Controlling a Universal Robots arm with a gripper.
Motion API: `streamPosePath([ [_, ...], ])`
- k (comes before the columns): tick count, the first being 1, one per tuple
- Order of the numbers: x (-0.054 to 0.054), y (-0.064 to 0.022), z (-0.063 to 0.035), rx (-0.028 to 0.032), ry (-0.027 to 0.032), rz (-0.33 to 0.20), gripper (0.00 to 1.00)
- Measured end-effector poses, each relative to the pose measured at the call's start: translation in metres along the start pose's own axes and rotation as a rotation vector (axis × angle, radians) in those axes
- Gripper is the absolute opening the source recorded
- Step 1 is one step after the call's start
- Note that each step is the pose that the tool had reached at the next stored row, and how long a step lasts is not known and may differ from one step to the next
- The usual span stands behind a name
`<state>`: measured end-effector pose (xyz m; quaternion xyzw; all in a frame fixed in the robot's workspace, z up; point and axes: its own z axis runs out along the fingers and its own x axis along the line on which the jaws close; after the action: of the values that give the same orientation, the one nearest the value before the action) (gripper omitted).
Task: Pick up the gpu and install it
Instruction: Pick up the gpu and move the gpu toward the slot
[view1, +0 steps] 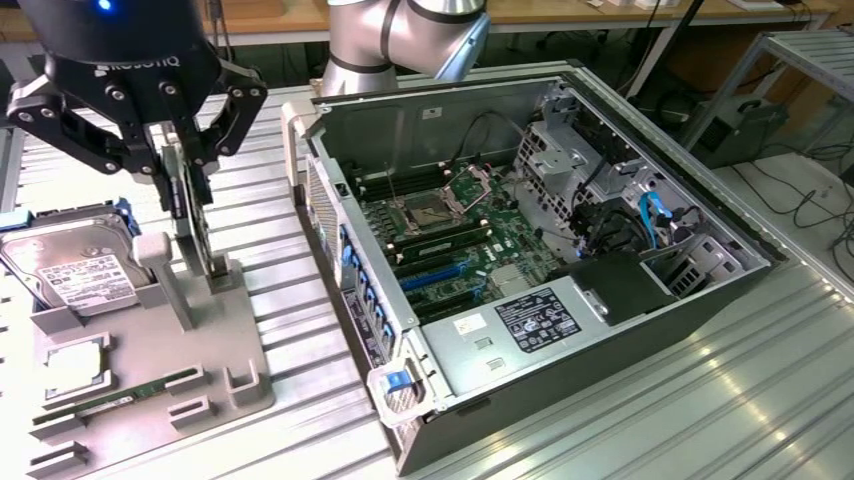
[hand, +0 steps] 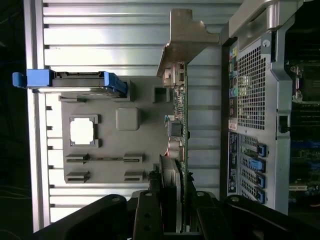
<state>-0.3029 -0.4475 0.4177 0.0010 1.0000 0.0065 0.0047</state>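
The gpu (view1: 198, 235) is a thin black card standing on edge at the grey parts holder (view1: 160, 350), on the exterior view's left. My gripper (view1: 187, 200) comes down over its upper edge, with the fingers shut against both faces of the card. In the wrist view the gpu (hand: 180, 120) is seen edge-on, its silver bracket (hand: 186, 40) at the far end. The gripper (hand: 172, 210) clamps its near end. The card's lower edge is level with the holder's posts; I cannot tell whether it has left the slot.
The holder also carries a silver hard drive (view1: 74, 265) in a blue caddy (hand: 75, 82), a processor (view1: 74, 365) and a green memory stick (view1: 127, 395). The open computer case (view1: 641, 140) lies on the exterior view's right, its motherboard slots (view1: 434, 275) exposed. Ribbed metal table underneath.
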Motion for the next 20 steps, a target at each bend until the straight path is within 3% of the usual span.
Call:
streamPosePath([
  [15,0.000,0.0003,-0.0229,0.0001,0.0000,0.000,0.27],
  [20,0.000,0.0003,-0.0242,0.0000,0.0000,0.000,0.27],
])
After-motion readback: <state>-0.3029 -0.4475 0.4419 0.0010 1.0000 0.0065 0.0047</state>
